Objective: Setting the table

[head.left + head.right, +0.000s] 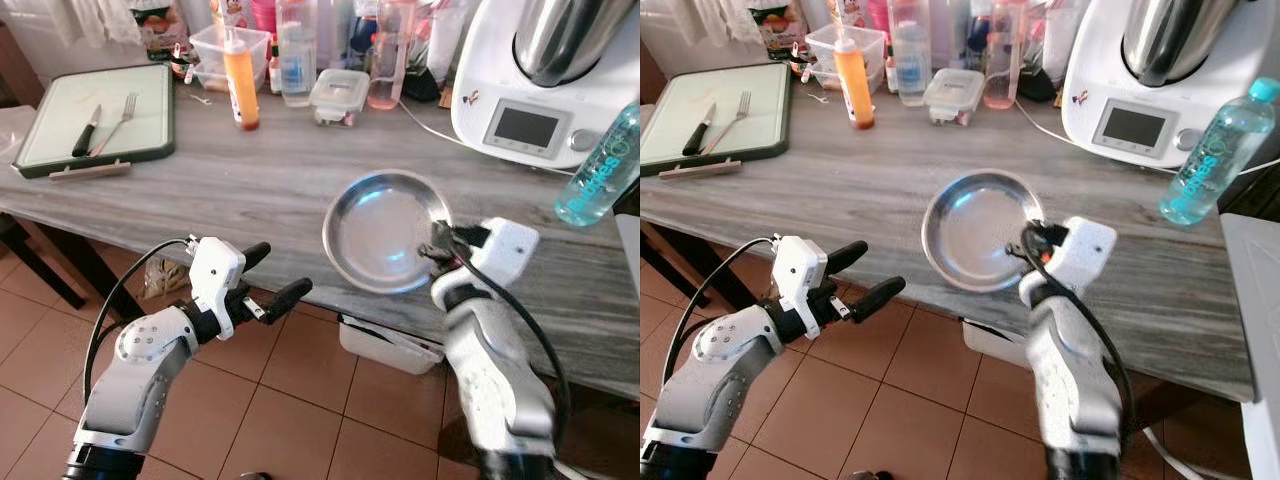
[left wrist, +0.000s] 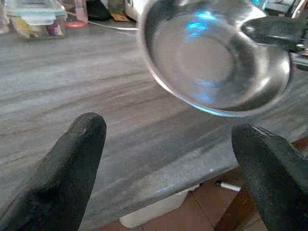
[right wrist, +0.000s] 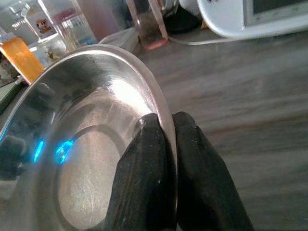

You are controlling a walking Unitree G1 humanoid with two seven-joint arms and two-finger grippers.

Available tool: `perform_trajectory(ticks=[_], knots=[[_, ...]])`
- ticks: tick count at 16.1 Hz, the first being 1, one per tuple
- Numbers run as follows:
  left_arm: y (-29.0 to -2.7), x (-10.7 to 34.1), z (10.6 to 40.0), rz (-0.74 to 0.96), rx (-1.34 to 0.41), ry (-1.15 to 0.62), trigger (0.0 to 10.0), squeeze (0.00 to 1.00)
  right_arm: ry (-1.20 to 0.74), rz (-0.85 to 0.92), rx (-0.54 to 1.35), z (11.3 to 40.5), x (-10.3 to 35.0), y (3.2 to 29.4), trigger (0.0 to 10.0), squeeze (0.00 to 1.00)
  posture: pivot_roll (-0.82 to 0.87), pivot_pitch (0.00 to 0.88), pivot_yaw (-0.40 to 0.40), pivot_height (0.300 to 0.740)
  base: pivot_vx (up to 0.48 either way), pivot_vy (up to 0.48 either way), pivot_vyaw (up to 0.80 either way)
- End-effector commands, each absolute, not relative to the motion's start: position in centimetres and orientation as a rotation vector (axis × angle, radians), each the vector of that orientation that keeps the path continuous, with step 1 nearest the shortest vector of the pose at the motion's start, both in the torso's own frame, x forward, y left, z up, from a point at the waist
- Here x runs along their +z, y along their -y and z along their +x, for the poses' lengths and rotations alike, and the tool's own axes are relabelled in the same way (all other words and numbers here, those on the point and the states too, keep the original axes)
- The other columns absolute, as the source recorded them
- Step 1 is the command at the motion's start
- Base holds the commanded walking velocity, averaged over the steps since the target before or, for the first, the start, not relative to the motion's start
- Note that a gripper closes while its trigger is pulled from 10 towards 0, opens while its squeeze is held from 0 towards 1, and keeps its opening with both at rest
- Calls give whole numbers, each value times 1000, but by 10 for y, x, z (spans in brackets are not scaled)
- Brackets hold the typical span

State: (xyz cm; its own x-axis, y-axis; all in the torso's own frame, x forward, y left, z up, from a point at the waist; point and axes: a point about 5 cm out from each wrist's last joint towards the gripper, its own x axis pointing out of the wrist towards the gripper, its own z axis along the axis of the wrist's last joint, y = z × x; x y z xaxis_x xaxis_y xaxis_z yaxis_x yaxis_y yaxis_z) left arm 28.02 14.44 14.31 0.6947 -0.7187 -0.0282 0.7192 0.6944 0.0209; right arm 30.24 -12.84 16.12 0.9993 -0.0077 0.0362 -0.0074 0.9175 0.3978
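Note:
A shiny steel plate [image 1: 385, 232] hangs tilted above the front of the grey wooden table [image 1: 250, 180]. My right gripper [image 1: 438, 248] is shut on its rim at the near right, one finger inside and one outside [image 3: 163, 144]. My left gripper [image 1: 272, 272] is open and empty, held off the table's front edge, left of the plate [image 2: 216, 53]. At the far left a green-rimmed cutting board [image 1: 95, 118] carries a knife [image 1: 86, 130] and a fork [image 1: 120, 118].
Along the back stand an orange sauce bottle [image 1: 241, 85], clear containers [image 1: 338, 95], a pink tumbler [image 1: 388, 60] and a white kitchen machine [image 1: 545, 90] with its cable. A blue water bottle [image 1: 600, 165] stands at the right. A white bin [image 1: 390, 345] sits on the tiled floor beneath.

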Motion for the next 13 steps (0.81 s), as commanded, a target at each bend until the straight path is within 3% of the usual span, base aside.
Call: perform_trajectory(ticks=[1, 4, 13], knots=[[-143, 145, 277, 39, -826, -21, 10000, 0, 10, 505, -9, 303, 155, 116, 10000, 0, 101, 159, 7, 740, 0, 0, 0], [-142, 145, 275, 35, -832, -26, 10000, 0, -29, 610, 7, 316, 156, 104, 10000, 0, 106, 156, 2, 740, 0, 0, 0], [-141, 143, 275, 48, -879, -48, 10000, 0, -105, 605, 3, 332, 142, 88, 10000, 0, 103, 147, 8, 740, 0, 0, 0]])
